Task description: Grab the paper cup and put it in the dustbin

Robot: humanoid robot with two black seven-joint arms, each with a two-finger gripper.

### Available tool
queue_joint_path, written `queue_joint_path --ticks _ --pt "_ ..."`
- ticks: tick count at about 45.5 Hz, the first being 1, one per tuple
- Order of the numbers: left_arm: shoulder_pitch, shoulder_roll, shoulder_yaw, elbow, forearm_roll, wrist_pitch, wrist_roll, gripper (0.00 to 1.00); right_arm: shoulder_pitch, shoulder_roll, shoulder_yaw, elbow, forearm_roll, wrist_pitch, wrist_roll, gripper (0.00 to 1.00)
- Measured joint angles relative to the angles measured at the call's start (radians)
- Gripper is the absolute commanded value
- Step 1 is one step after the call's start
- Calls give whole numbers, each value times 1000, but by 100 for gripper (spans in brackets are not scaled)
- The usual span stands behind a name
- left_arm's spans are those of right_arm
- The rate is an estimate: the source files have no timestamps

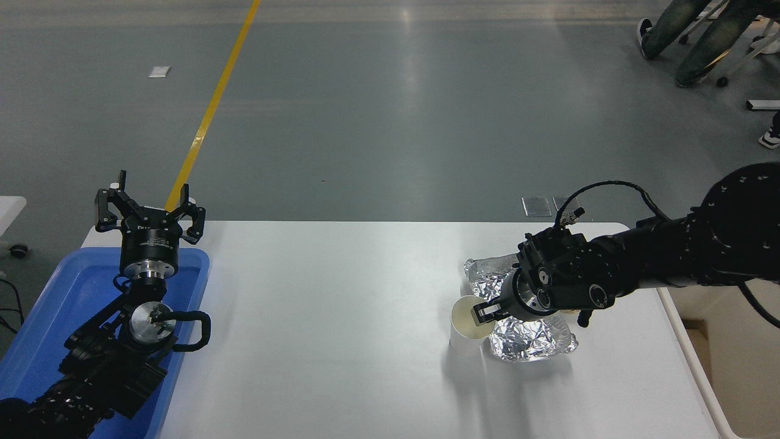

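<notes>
Right gripper (482, 313) sits at the near-right rim of the paper cup (468, 323), one black fingertip reaching over the rim into the cream mouth; whether the fingers are spread or have pinched the wall cannot be told, because the wrist covers the other finger. That cup stands upright on the white table (329, 341), toward its right half, just beside the crumpled silver foil tray (529, 336), which looks to be touching it on the right. A thin, empty paper cup is light and soft, so a hard squeeze on one wall would likely dent it, and a push before the grip is firm could tip it or slide it leftward. The wrist also hangs low over the foil, so a lift may drag that tray along. Most of the dustbin (725, 360) is hidden behind the right arm and cut by the picture's right edge; only part of its beige rim and inside shows. Far left, the left gripper (149, 210) is parked over the blue tray (73, 292), fingers spread, holding nothing.
</notes>
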Motion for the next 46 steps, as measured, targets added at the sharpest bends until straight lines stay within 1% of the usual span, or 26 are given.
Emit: queue_joint_path --ticks 9,17,29,37,46 --pt "0 0 0 0 0 0 0 99 25 -9 -2 27 25 -1 1 0" --pt "0 0 0 0 0 0 0 99 83 -35 -6 95 83 6 1 0" --pt "1 1 0 0 1 0 0 99 287 -146 -59 272 133 27 1 0" --pt "1 2 0 0 2 0 1 99 527 -232 -118 414 186 93 1 0" --pt "1 3 -1 0 2 0 2 99 792 -267 -175 504 262 225 0 0"
